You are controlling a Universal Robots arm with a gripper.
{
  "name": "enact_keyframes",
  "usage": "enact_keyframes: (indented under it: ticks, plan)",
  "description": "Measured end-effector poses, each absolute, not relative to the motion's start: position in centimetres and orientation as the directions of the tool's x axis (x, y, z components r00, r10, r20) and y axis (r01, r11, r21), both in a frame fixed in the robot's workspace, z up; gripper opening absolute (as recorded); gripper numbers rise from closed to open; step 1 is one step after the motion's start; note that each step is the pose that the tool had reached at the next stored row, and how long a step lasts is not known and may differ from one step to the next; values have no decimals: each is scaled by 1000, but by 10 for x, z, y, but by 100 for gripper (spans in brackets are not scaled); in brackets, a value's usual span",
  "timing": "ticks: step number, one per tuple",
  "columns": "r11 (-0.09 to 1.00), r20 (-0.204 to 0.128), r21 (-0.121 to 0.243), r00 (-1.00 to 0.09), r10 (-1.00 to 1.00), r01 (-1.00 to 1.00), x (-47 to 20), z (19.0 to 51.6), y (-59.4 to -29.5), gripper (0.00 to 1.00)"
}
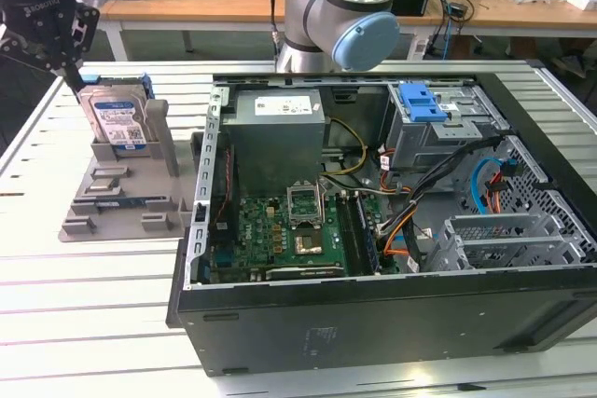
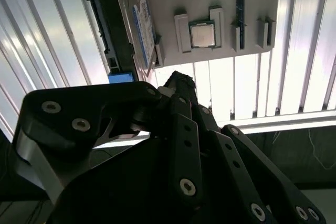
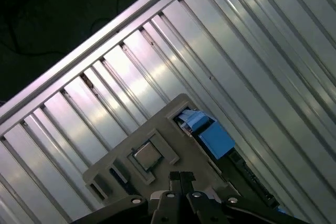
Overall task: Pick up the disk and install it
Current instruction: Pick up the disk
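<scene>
Grey slotted holder cradles the disk upright.

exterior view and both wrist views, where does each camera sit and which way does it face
Exterior view: off the arm, raised, looking down on table, open computer case, holder and disk; arm and gripper show.
First wrist view: on the wrist, looking past the shut gripper at holder and table.
Second wrist view: on the wrist, looking along the gripper's linkages at the disk in the holder.
Shared: both wrist views show the holder's processor chip.
</scene>
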State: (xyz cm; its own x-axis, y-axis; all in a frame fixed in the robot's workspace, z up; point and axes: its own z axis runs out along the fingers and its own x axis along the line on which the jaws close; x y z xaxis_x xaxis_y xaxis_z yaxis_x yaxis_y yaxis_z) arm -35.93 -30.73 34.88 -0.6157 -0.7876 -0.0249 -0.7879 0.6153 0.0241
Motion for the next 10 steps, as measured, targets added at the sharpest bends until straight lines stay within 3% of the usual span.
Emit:
enact_keyframes:
  ticks: [10]
  plan:
    - [490, -25, 24, -491, -871, -871, -359, 349, -307, 11]
